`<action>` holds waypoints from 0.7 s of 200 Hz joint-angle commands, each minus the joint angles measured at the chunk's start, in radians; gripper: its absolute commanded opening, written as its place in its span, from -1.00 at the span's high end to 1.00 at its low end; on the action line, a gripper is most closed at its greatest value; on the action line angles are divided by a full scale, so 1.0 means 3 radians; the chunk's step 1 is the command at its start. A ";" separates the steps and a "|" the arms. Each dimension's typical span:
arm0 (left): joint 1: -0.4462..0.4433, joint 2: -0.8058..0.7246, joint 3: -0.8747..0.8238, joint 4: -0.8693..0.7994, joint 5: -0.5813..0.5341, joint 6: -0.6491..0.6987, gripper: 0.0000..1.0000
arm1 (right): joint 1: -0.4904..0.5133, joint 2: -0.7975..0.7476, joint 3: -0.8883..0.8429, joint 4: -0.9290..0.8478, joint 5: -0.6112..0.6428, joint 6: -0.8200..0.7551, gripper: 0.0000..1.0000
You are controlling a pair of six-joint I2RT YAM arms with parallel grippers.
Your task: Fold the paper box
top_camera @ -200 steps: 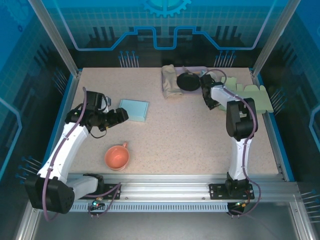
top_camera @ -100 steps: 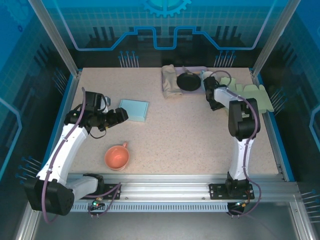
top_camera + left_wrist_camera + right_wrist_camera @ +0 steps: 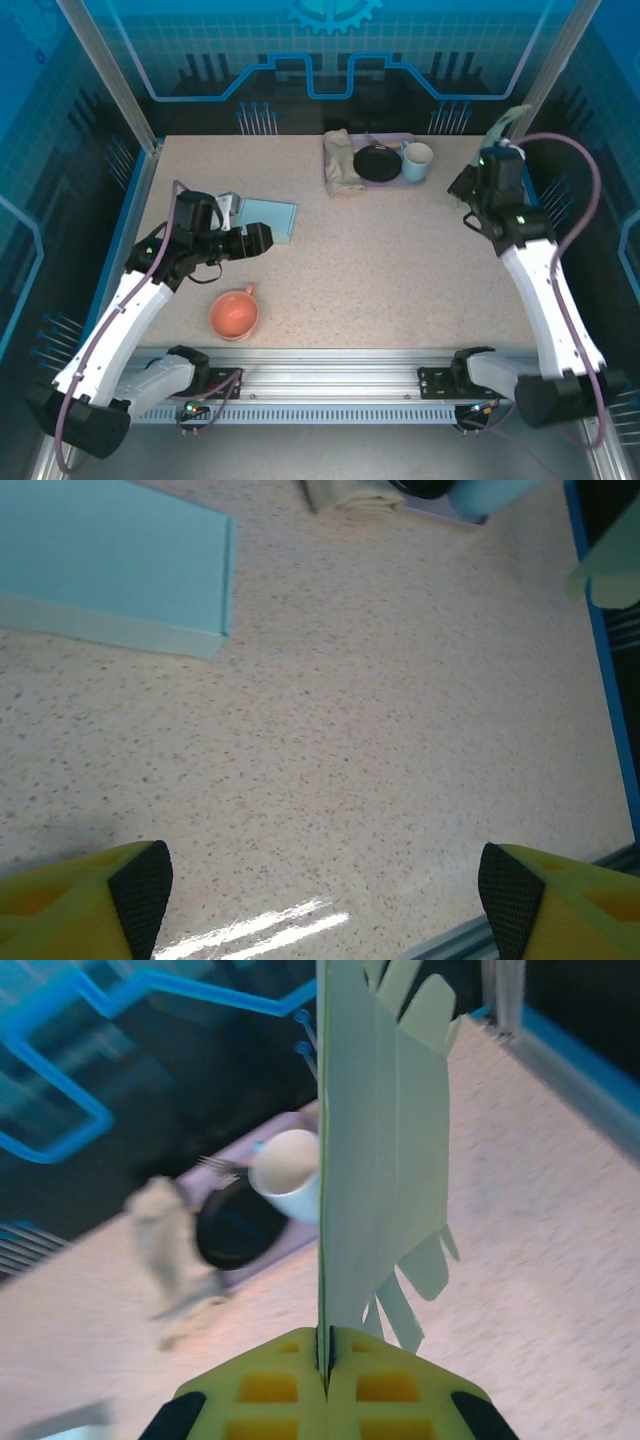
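**Near edge.** Metal rail (image 3: 330, 375) running the width of the table, with both arm bases bolted to it.

**Table** (image 3: 380, 260). Speckled beige top with blue edging down the left and right sides. A glare streak shows on the surface in the left wrist view.

**Near left.** Orange cup (image 3: 233, 315), upright with its handle turned to the far side. It stands well apart from everything else.

**Middle left.** Left pincer (image 3: 325, 895), high over bare table with its jaws wide and nothing between them. Just beyond it lies a flat blue block (image 3: 270, 218), flush on the surface and untouched.

**Right side.** Right pincer (image 3: 323, 1355), raised off the table. Its jaws are pressed together on the lower edge of the paper box (image 3: 385, 1150). The box is a flat, pale green cut-out sheet, unfolded, held upright and edge-on, with its tabs fanning out to one side. From above it hangs over the far right corner, beside the corner post (image 3: 555, 60).

**Far middle.**
- Lavender tray (image 3: 400, 137)
- Black bowl (image 3: 378, 163) on the tray
- Pale mug (image 3: 417, 160) on the tray, just right of the bowl
- Crumpled beige cloth (image 3: 342, 162), touching the tray's left end

**Surround.** Translucent blue wall panels (image 3: 330, 50) printed with a grid and circuit lines, framed by slanting metal posts.
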 commanded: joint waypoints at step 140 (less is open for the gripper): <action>-0.2590 0.1473 -0.0740 0.4612 -0.2092 0.2279 -0.97 | 0.1527 0.0616 0.0690 -0.0934 0.0749 0.3422 1.00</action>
